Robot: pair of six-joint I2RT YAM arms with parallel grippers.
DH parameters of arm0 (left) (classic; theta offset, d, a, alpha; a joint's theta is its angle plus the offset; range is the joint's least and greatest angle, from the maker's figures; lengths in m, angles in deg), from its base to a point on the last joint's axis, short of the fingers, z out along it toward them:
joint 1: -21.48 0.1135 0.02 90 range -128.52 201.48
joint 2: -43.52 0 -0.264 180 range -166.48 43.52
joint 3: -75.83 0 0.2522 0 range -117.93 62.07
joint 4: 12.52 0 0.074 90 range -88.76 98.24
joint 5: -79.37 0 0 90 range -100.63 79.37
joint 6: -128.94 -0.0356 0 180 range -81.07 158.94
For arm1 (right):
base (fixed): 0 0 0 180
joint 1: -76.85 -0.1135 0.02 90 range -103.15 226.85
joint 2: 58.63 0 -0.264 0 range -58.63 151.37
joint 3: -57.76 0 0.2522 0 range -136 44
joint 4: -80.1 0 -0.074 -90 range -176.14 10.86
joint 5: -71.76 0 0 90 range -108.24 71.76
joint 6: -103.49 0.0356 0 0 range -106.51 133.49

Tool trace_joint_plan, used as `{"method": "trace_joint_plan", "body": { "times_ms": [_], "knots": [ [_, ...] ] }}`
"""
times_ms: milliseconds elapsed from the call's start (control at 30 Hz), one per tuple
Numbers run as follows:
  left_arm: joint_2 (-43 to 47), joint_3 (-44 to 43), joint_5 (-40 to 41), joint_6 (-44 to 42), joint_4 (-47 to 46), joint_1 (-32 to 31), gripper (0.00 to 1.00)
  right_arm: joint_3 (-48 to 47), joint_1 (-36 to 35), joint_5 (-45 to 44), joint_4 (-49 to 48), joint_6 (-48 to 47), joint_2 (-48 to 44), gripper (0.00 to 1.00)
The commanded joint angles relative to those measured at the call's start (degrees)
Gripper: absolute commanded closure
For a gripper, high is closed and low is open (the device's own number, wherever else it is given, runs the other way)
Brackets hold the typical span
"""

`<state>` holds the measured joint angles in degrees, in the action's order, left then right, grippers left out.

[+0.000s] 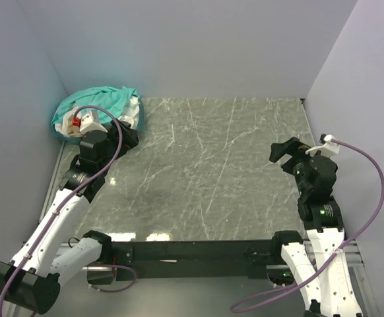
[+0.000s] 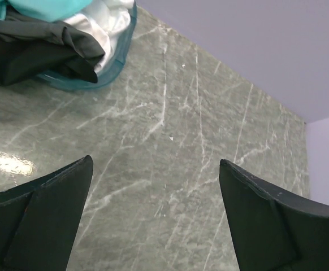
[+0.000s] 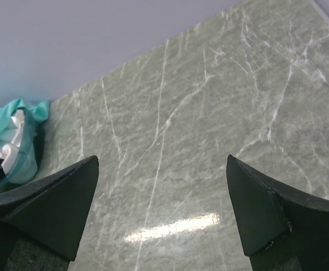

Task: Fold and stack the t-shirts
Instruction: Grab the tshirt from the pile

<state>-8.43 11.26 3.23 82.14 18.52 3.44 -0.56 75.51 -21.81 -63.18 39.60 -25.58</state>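
Shirts seen: 3, all in upper left of top view: teal shirt (image 1: 103, 99), white shirt (image 2: 105, 22), black shirt (image 2: 34, 48); can't tell if more lie under. Basket (image 2: 116, 62): 1. Arms: 2, left arm (image 1: 66, 211), right arm (image 1: 320, 218). Grippers: 2, left gripper (image 2: 155, 161), right gripper (image 3: 161, 159), 2 fingers ea. Purple cables: 2, left cable (image 1: 60, 202), right cable (image 1: 382, 188). Surface (image 1: 212, 172): 1.

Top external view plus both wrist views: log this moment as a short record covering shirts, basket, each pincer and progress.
shirts: teal shirt, white shirt, black shirt, heaped unfolded in the basket
basket place: far left corner of the table
left pincer: open, empty, beside the basket
right pincer: open, empty, over the table's right side
progress: nothing folded or stacked yet
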Motion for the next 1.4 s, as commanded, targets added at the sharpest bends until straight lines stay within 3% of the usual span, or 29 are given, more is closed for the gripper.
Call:
{"method": "trace_joint_plan", "body": {
  "times_ms": [0,233,467,767,900,1367],
  "knots": [
    [-1.14,-3.94,3.97,-1.27,-0.32,0.03,0.01,0.96,0.11,0.23,-5.46,-0.44,-1.07,0.00],
    [-10.71,-10.97,5.91,-4.97,-0.76,1.43,0.01,-0.53,0.03,-0.82,-6.26,-2.38,3.66,0.00],
    [-25.55,-20.54,-1.03,-5.06,0.11,11.96,0.01,-5.72,0.20,1.11,-2.48,-3.60,11.76,0.01],
    [-50.96,-44.54,3.44,-10.15,9.87,15.14,0.01,-4.49,0.11,1.47,-4.77,-4.49,13.87,0.05],
    [-61.49,-55.69,10.90,-9.89,17.25,15.32,0.01,-4.31,0.11,0.15,-3.54,-4.93,14.40,0.05],
    [-71.98,-67.84,15.14,-15.16,17.52,19.97,0.01,-4.93,0.11,-3.28,-0.98,-5.46,16.51,0.07]
  ]
}}
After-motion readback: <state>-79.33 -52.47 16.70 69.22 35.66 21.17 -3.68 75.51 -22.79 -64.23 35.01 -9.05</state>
